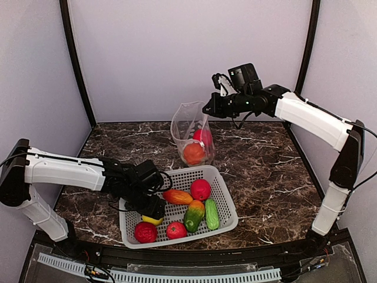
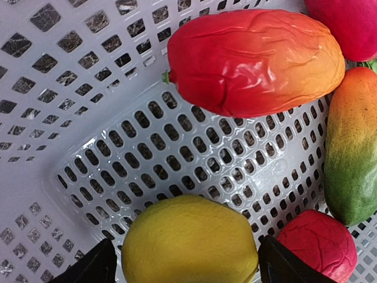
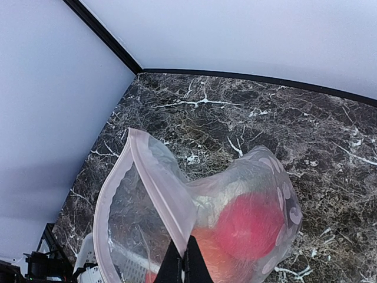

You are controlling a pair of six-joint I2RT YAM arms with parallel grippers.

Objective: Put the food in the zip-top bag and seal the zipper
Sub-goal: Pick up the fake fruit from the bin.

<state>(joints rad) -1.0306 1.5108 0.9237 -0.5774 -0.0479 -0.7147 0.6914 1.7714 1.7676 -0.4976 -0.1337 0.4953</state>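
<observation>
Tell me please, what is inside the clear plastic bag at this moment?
Inside the zip-top bag two toy foods show through the plastic: an orange round one and a red one beside it. Anything smaller behind them would be covered; I cannot tell.

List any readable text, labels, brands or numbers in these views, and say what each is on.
None readable: no print, label or number shows on the white slotted plastic basket, the clear dotted zip-top bag or the glossy toy fruits.
</observation>
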